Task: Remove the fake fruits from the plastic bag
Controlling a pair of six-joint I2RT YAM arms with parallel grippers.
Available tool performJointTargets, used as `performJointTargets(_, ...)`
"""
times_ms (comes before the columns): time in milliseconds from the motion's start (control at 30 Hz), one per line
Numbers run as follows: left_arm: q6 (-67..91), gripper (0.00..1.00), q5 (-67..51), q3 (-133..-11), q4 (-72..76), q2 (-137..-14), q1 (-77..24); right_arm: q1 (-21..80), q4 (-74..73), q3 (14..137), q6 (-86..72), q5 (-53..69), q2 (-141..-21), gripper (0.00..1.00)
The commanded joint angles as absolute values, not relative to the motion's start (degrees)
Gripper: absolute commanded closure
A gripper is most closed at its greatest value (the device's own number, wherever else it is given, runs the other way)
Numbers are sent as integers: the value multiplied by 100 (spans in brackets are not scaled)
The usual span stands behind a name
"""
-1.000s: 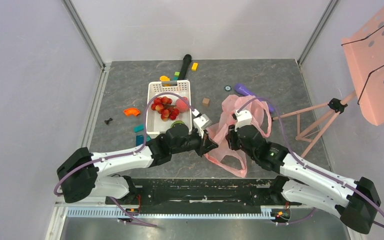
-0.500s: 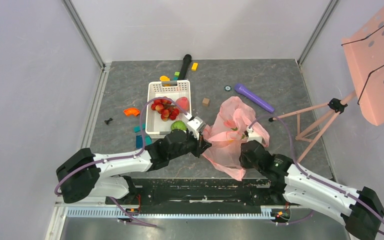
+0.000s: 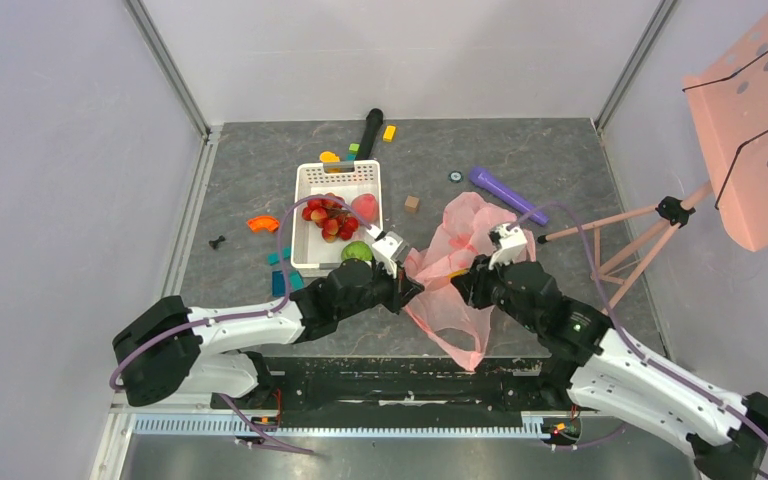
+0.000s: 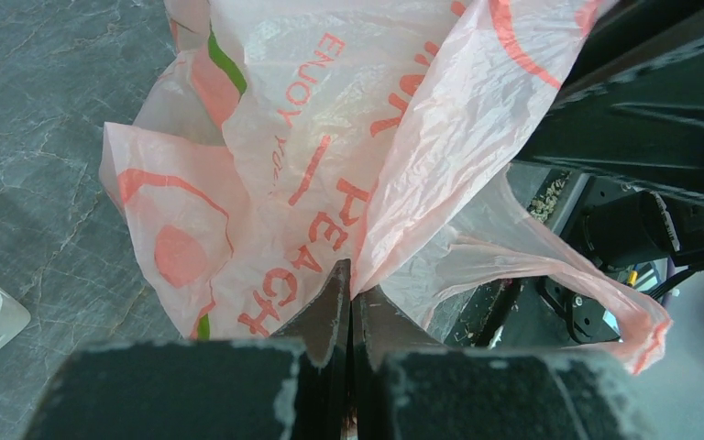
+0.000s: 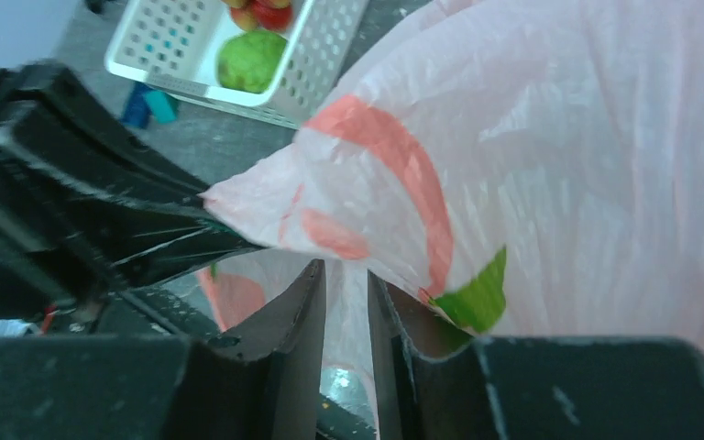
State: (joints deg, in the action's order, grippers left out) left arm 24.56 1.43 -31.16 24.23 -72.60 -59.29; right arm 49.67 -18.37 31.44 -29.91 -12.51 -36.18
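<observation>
Crinkled translucent pink plastic bag (image 3: 440, 262) bunched at frame centre; red berries (image 3: 328, 215), pink peach (image 3: 365, 207) and green cabbage (image 3: 357, 251) lie in the white basket (image 3: 338, 173), centre-left.

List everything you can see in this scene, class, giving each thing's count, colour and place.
bag: 1, pink, centre
basket: 1, white, left of bag
berries: 1 cluster, red, in basket
peach: 1, pink-red, in basket, right side
cabbage: 1, green, in basket, near corner
cylinder: 1, purple, behind bag
stick: 1, black, behind basket
blocks: several, mixed colours, scattered around basket
stand: 1, pink, far right
left fingers: 1 pair, black, shut on bag
right fingers: 1 pair, black, closing on bag film
</observation>
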Motion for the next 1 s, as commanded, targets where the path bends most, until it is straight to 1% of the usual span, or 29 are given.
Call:
performJointTargets(0, 2641, 98, 230, -3209, 2697, -7343, -5950, 4986, -1421, 3352, -2541, -1969, -4327, 75)
performJointTargets(133, 2683, 97, 176, -3280, 2604, -7405, -5945, 4983, -980, 3145, -2425, -2739, -4949, 77)
performJointTargets(233, 2722, 98, 186, -3331, 2514, -7470, -5946, 4968, -493, 2695, -2505, -3182, -5105, 78)
performJointTargets(300, 2730, 98, 158, -3349, 2500, -7508, -5949, 4949, -320, 2422, -2570, -3246, -5140, 78)
performJointTargets(433, 2756, 98, 180, -3340, 2542, -7567, -5949, 4941, -430, 2057, -2739, -2945, -5284, 78)
performJointTargets(700, 2829, 98, 315, -3335, 2601, -7658, -5949, 4945, -564, 1284, -3251, -1901, -5298, 78)
performJointTargets(833, 2880, 98, 349, -3350, 2542, -7681, -5950, 4969, -1069, 1443, -3347, -1644, -5067, 78)
performJointTargets(967, 2924, 98, 413, -3401, 2460, -7721, -5945, 5003, -1463, 2033, -3256, -1737, -4092, 77)
